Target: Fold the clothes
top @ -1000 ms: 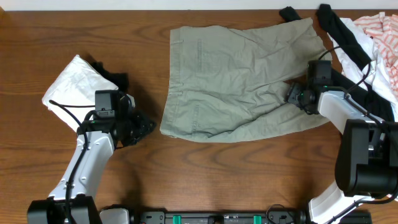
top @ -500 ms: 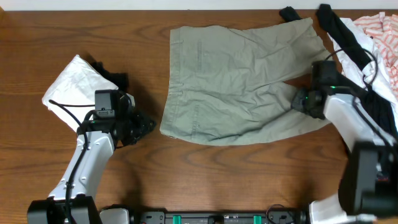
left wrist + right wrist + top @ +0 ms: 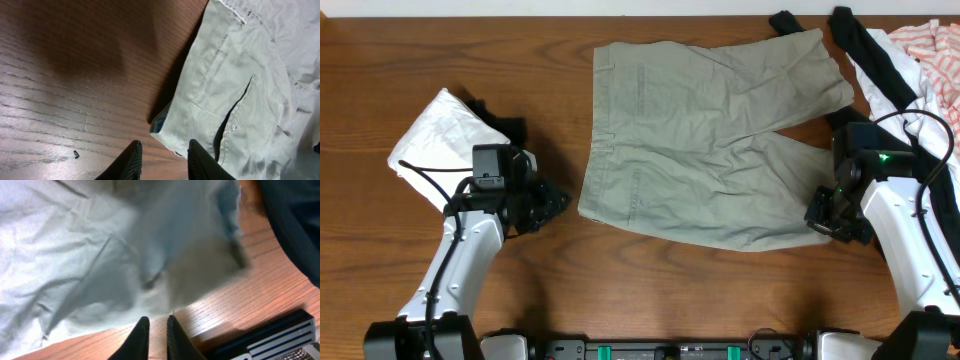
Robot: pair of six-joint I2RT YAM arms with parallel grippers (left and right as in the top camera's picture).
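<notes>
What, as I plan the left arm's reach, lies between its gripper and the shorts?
Nothing visible: only bare table separates the left gripper from the shorts' waistband corner. The white bundle lies off that path.

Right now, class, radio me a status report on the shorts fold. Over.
Left claw open, empty, near waistband corner. Right claw just opening, letting go of shorts, lower leg hem. Shorts spread flat, unfolded. Black garment beside upper leg.
</notes>
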